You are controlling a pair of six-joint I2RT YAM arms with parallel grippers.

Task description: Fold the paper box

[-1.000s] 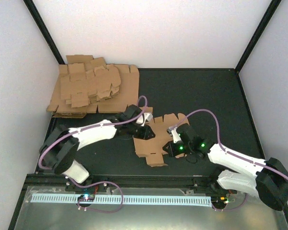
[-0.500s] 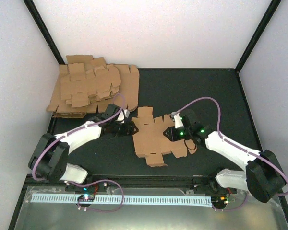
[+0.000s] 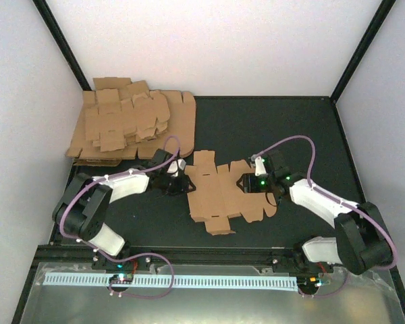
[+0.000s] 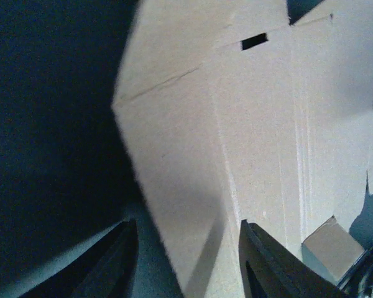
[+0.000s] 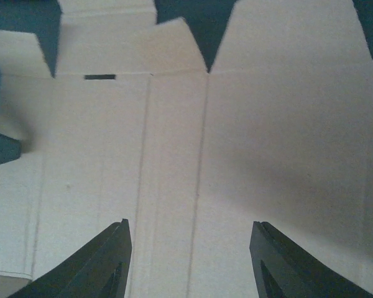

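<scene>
The paper box [image 3: 223,192] lies flat and unfolded, plain brown, in the middle of the black table [image 3: 277,128], near the pile of cardboard sheets [image 3: 121,128] in the far left corner. The left gripper [image 3: 182,182] is spread at the box's left edge. The right gripper [image 3: 245,182] is spread over its right part.

The left arm reached from its base toward 2 o'clock, and the left gripper [image 3: 183,182] sat low with its jaws parted. The right arm stretched toward 10 o'clock with its elbow bent. The right gripper [image 3: 246,182] faced the other, fingers spread apart.
</scene>
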